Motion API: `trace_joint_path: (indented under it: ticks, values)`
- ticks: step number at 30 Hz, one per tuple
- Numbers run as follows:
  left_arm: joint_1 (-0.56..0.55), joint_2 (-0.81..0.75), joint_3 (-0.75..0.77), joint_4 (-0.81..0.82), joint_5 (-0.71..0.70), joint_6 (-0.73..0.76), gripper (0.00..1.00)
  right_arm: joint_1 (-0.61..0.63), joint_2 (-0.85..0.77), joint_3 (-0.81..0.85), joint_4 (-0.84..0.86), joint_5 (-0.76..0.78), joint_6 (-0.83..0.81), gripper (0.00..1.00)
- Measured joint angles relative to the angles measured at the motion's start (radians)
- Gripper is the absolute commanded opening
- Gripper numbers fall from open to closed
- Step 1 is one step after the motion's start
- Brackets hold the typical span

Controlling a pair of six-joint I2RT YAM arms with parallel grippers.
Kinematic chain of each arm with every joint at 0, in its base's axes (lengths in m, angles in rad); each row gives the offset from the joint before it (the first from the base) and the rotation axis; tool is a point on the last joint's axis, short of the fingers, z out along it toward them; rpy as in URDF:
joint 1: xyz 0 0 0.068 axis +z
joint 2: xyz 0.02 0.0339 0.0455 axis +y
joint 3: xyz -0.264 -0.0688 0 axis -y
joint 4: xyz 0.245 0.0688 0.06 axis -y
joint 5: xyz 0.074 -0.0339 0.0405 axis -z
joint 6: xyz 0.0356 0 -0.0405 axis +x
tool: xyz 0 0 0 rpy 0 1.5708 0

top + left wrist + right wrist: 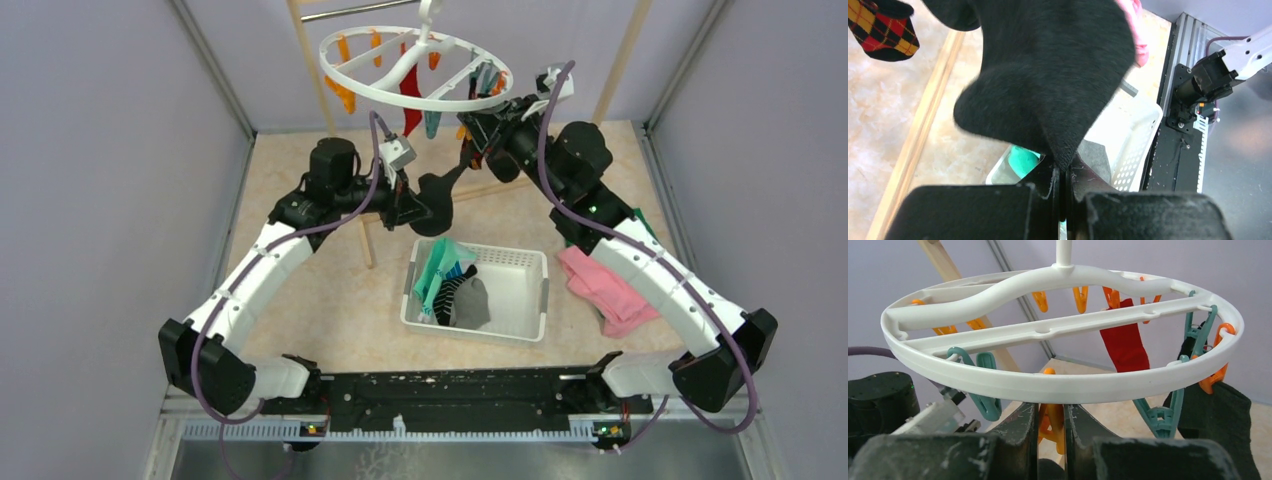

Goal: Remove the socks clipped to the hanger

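My right gripper [1051, 410] is clamped on an orange clip [1053, 432] under the hanger [1048, 387] rim at 6 o'clock. My left gripper [1062, 172] is clenched on the black sock [1048, 75], which stretches up toward the ring at 1 o'clock; whether this clip holds it I cannot tell. A red sock [1123, 347] hangs pegged at 2 o'clock. I judge this the release step: press the clip open, draw the sock down, then carry it to the basket [520, 265] at 5 o'clock
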Motion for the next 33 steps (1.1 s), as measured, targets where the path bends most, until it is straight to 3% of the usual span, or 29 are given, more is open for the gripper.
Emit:
trace_joint_path:
  ticks: [4,7,8,14,15,16,18,19,26,30,33]
  values:
    - [0.000,-0.005,-0.065,0.006,0.000,0.000,0.00,0.000,0.000,0.000,0.002,-0.010,0.003,0.02]
    - [0.000,-0.005,-0.099,0.007,0.000,0.000,0.00,0.000,0.000,0.000,0.002,-0.030,0.009,0.39]
    - [0.000,-0.006,-0.108,0.007,0.000,0.000,0.00,0.000,0.000,-0.001,0.001,-0.037,0.017,0.48]
    - [-0.006,-0.012,-0.123,0.011,0.012,-0.001,0.02,-0.003,-0.075,-0.139,0.016,-0.048,0.026,0.72]
    - [-0.010,-0.018,-0.132,0.016,0.017,-0.003,0.08,-0.007,-0.100,-0.182,0.016,-0.047,0.027,0.74]
    - [-0.016,-0.023,-0.144,0.021,0.022,-0.005,0.25,-0.011,-0.124,-0.222,0.015,-0.047,0.029,0.75]
    - [-0.033,-0.028,-0.171,0.031,0.031,-0.006,0.82,-0.025,-0.172,-0.299,0.014,-0.046,0.028,0.77]
    - [-0.044,-0.028,-0.187,0.035,0.035,-0.002,0.97,-0.040,-0.198,-0.341,0.014,-0.042,0.028,0.78]
    - [-0.078,-0.005,-0.212,-0.023,0.019,0.050,0.99,-0.286,-0.264,-0.508,0.073,-0.043,0.044,0.86]
    - [-0.078,0.012,-0.159,-0.082,-0.003,0.077,0.99,-0.403,-0.079,-0.463,0.232,-0.099,0.012,0.87]
    - [-0.077,0.013,-0.102,-0.117,-0.011,0.097,0.99,-0.443,0.138,-0.375,0.374,-0.229,-0.041,0.88]
